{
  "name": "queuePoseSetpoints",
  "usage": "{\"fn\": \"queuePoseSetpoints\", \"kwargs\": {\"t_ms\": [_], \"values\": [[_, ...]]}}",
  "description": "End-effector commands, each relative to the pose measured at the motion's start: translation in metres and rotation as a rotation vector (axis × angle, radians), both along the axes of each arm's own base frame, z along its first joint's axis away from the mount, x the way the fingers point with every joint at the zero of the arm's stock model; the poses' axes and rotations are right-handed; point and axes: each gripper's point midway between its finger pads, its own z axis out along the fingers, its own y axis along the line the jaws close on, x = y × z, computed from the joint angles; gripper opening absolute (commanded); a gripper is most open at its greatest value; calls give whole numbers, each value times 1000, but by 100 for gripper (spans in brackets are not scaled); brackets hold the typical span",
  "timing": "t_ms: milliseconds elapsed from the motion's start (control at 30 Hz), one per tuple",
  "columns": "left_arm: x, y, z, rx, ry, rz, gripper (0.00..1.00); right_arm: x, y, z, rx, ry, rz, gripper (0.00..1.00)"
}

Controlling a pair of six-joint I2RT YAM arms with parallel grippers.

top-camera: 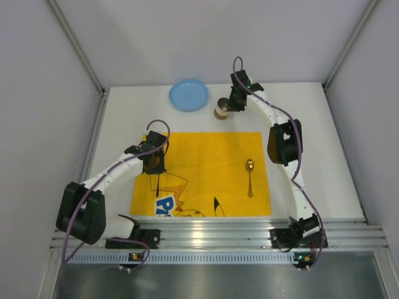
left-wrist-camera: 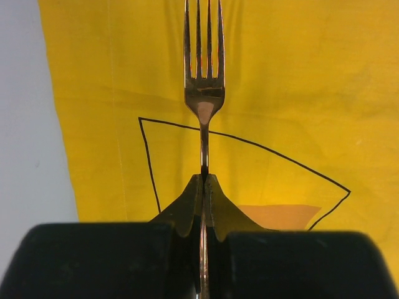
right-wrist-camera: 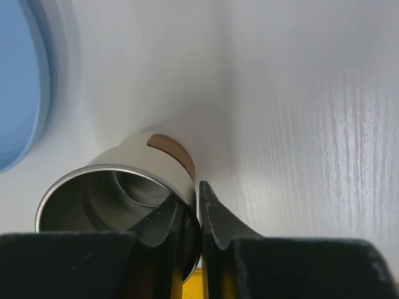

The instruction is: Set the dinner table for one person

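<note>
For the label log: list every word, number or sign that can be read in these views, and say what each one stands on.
"P": a blue letter with a white outline, printed at the near left of the yellow mat.
The letters after it on the mat are too small and blurred to read.
Plate, cup, fork, spoon: no writing shows on any of them.
</note>
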Motion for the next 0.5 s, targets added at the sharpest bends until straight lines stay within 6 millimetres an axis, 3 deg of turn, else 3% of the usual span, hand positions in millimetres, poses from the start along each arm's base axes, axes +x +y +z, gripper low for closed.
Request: {"fn": "queuePoseSetpoints", "kwargs": {"t_ms": [0, 100, 300, 333, 467], "values": [[7, -2, -4, -15, -25, 12, 0, 3, 5, 4, -19, -28, 9, 5], [8, 1, -7, -2, -26, 20, 0, 5, 5, 19, -18, -57, 10, 1], [11, -3, -18, 4, 7, -4, 0, 3, 2, 85, 19, -166, 12, 0], [11, -3, -19, 8, 16, -5, 0, -4, 0, 101, 24, -184, 17, 0], [6, -1, -26, 22, 70, -6, 0, -27, -8, 134, 8, -229, 42, 0]]}}
